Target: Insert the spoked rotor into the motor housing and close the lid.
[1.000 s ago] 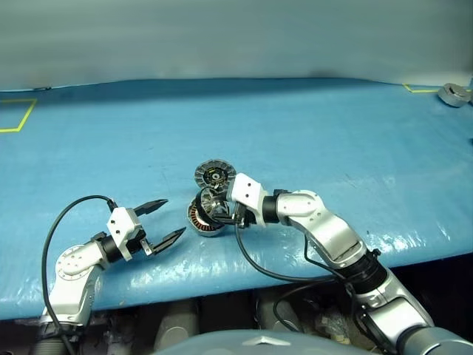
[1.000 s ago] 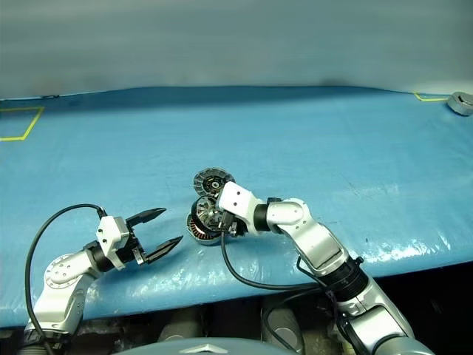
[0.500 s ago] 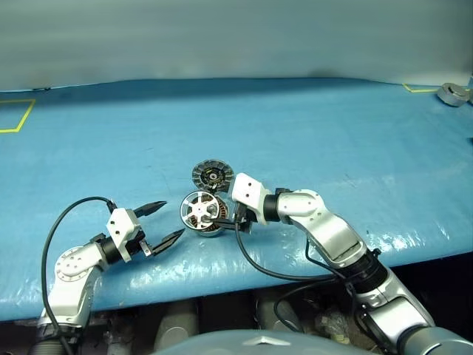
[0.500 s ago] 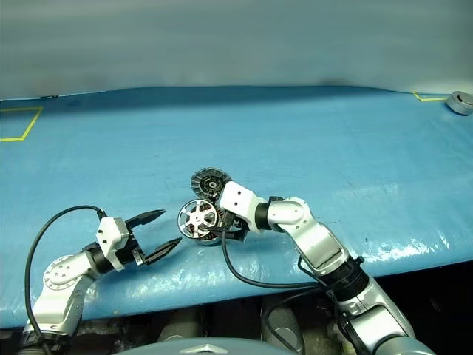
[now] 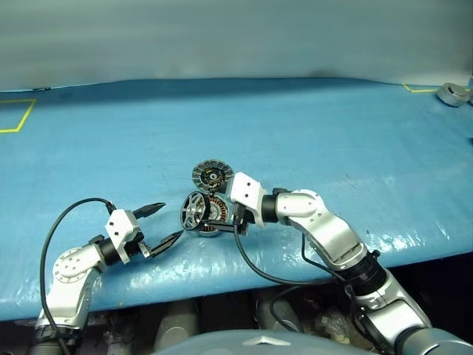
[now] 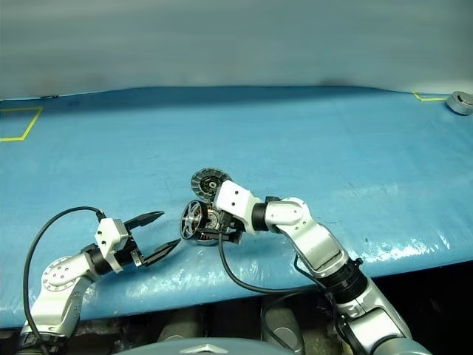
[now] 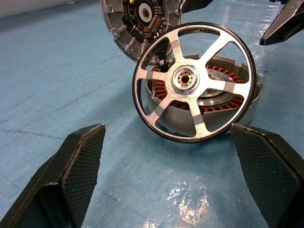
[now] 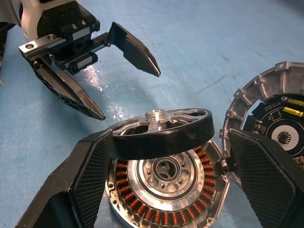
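clearly mid-insertion: spoked rotor tipped up on edge, leaning on the rim of the motor housing, not yet seated over the copper windings. lid just behind, on edge, dark face toward me, on the blue table cover. next, probably: tip the rotor flat and centre its hub over the housing's hub, then fetch the lid. right gripper reaching in from the right, angled down, jaws spread wide either side of the rotor, gripping nothing. left gripper nearby to the left, pointing at the rotor, jaws wide, empty.
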Controlling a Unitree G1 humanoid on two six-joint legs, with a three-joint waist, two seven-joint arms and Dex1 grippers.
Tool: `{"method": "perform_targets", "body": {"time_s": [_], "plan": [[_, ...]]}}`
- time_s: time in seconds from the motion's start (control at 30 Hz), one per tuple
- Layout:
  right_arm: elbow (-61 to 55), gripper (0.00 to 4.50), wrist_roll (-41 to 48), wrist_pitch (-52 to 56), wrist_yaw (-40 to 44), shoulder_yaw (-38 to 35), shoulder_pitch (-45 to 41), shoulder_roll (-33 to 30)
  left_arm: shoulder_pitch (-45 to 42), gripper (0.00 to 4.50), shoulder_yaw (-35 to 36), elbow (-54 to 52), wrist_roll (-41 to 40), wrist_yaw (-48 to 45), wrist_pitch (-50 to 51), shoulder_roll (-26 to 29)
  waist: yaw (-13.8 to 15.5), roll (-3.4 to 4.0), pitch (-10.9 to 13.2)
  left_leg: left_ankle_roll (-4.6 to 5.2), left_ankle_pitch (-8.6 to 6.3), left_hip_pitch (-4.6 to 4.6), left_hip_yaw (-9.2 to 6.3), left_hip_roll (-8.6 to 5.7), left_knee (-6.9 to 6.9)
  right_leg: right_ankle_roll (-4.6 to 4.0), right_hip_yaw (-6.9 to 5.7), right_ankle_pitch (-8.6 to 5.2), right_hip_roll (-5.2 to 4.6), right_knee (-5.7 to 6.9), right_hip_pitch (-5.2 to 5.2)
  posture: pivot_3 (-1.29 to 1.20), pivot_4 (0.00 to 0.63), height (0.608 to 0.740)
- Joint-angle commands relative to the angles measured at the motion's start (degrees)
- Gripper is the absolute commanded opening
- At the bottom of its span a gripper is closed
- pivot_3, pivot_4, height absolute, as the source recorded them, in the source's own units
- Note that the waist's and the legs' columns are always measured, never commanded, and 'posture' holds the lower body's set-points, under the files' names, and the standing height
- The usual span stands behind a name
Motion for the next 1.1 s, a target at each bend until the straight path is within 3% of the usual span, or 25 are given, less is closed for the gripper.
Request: {"method": "perform_targets", "body": {"time_s": [0.03, 0.27, 0.5, 0.7, 1.1], "plan": [[-3.3, 4.09, 1.3, -1.0, -0.3, -1.9, -0.5, 0.7, 0.1, 4.50, 1.0, -1.2, -0.4, 0.5, -0.2, 0.6, 0.0, 0.00, 0.0, 0.00, 0.00, 0.00, 0.00, 0.00, 0.00, 0.00, 0.00, 0.00, 0.00, 0.00, 0.00, 0.00, 0.150, 0.740], [-3.5, 4.09, -0.7, -4.5, -0.6, -0.4, -1.7, 2.0, 0.6, 4.50, 1.4, -1.2, -0.7, 0.6, -0.3, 0.6, 0.0, 0.00, 0.0, 0.00, 0.00, 0.00, 0.00, 0.00, 0.00, 0.01, 0.00, 0.01, 0.00, 0.00, 0.00, 0.00, 0.150, 0.740], [-0.2, 4.09, -14.1, -9.5, -0.9, 10.9, -6.6, 1.5, 1.0, 4.50, 1.9, -1.1, -0.8, 0.6, -0.5, 0.7, -0.1, 0.01, 0.0, -0.01, 0.00, 0.02, 0.02, 0.01, 0.00, -0.02, -0.01, -0.01, 0.00, 0.03, -0.04, 0.00, 0.150, 0.740], [0.7, 4.09, -15.5, -4.9, 0.7, 12.8, -11.7, 5.9, 0.6, 4.50, 1.9, -0.3, -0.4, 0.6, -1.4, 0.5, -0.2, 0.02, 0.0, -0.01, 0.00, 0.00, 0.00, 0.01, 0.00, -0.21, -0.03, 0.14, 0.00, 0.04, -0.05, 0.00, 0.150, 0.740], [7.2, 4.09, -23.3, 1.4, 2.0, 19.1, -17.5, 7.6, 1.8, 4.50, 1.2, 0.6, 1.0, 2.2, -3.6, -1.4, -0.2, 0.04, 0.0, -0.01, 0.00, 0.00, -0.08, 0.01, -0.04, -0.27, -0.13, 0.17, -0.01, 0.05, -0.06, 0.00, 0.150, 0.740]]}}
